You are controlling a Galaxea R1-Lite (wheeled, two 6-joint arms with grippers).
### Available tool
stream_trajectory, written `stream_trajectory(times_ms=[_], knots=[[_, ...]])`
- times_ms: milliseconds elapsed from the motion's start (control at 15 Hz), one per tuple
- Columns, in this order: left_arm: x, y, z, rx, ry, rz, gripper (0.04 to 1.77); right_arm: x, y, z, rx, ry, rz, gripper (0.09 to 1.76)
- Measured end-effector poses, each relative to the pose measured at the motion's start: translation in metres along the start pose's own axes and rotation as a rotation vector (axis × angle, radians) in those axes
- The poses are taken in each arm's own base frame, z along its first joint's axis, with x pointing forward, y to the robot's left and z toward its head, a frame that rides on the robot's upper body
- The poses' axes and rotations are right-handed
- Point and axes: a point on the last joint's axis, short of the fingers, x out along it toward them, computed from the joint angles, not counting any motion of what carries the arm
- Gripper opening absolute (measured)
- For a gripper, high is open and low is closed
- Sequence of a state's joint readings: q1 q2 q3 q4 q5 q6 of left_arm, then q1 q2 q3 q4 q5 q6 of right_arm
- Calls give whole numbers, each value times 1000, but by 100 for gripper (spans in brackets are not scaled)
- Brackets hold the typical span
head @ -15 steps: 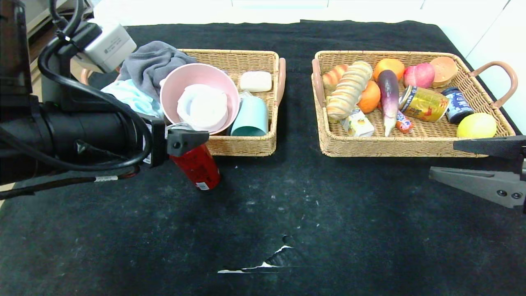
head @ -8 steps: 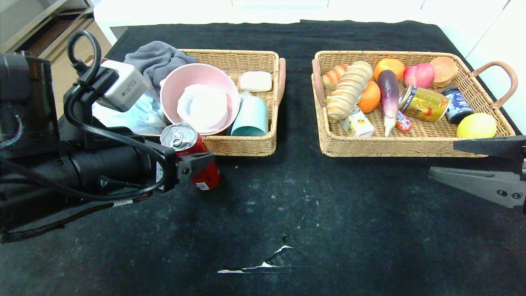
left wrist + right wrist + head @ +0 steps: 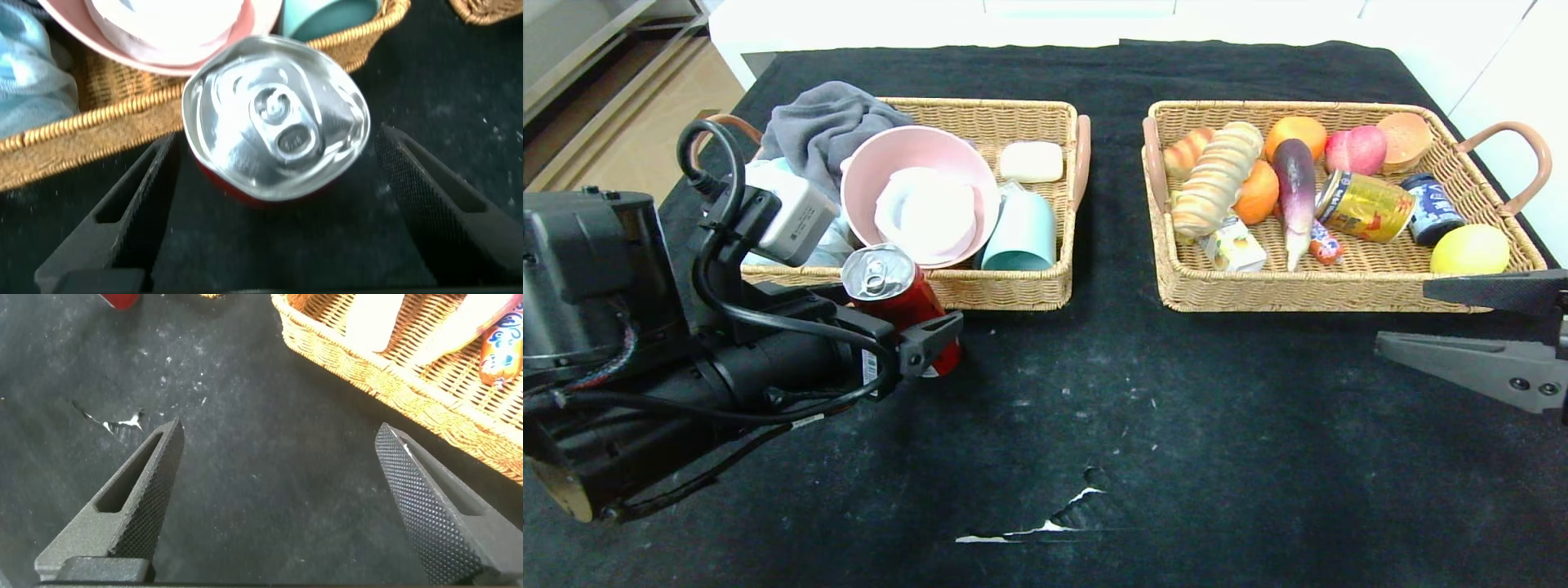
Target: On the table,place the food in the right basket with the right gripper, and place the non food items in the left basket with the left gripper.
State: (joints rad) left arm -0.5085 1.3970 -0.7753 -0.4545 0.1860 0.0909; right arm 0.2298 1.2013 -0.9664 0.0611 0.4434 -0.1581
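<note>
A red drink can [image 3: 907, 306] with a silver top stands upright on the black cloth, against the front wall of the left basket [image 3: 1013, 292]. My left gripper [image 3: 892, 317] is open, low on the near side of the can, one finger on each side and neither touching it. In the left wrist view the can top [image 3: 274, 114] sits between the spread fingertips of the gripper [image 3: 274, 140]. My right gripper [image 3: 1403, 318] is open and empty, hovering in front of the right basket [image 3: 1339, 296]; the right wrist view shows it [image 3: 279, 433] over bare cloth.
The left basket holds a grey cloth [image 3: 825, 122], a pink bowl [image 3: 915, 155], a teal cup [image 3: 1021, 233] and a soap bar [image 3: 1031, 161]. The right basket holds bread [image 3: 1217, 175], fruit, an eggplant [image 3: 1294, 184] and cans. The cloth has a tear [image 3: 1054, 523] near the front.
My left arm has moved down toward the near right, uncovering the can's top. The can stays standing in place. The right arm has not moved.
</note>
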Motion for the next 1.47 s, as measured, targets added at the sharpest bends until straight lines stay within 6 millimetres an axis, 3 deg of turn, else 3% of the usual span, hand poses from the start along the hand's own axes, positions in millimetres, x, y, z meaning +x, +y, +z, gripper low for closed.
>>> stream_trajectory(times_ms=[467,800,1067,1133,1467], knots=[[24,-1,-5,32,-65,44,172,0,0,0,0,0,0,171],[31,-2,-7,28,-65,64,172,0,0,0,0,0,0,171],[31,-2,-7,32,-63,62,114,0,0,0,0,0,0,171],[31,-2,-7,31,-63,62,108,0,0,0,0,0,0,171],[30,-2,-6,30,-66,63,107,0,0,0,0,-1,0,171]])
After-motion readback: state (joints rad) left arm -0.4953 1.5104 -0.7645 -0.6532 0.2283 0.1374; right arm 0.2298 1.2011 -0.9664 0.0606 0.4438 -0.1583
